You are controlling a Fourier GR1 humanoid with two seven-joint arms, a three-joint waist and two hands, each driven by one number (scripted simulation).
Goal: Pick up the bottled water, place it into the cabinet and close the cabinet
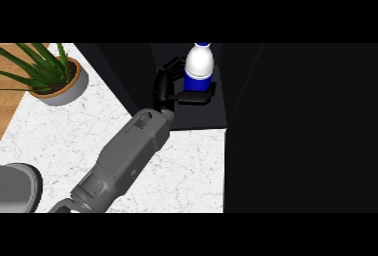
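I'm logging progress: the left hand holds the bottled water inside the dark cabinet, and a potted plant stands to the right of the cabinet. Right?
Not quite. The head view shows the potted plant to the left of the cabinet. The left hand does hold the bottled water inside it.

On my feed I see a white marbled bench [81, 135] filling the left and middle of the view. At its upper left stands a potted plant [44, 70]: long green leaves spreading from a round, pale pot. Beyond the pot, at the far left edge, a strip of wooden surface [11, 100] shows. A grey rounded object [16, 187] sits at the lower left edge, cut off.
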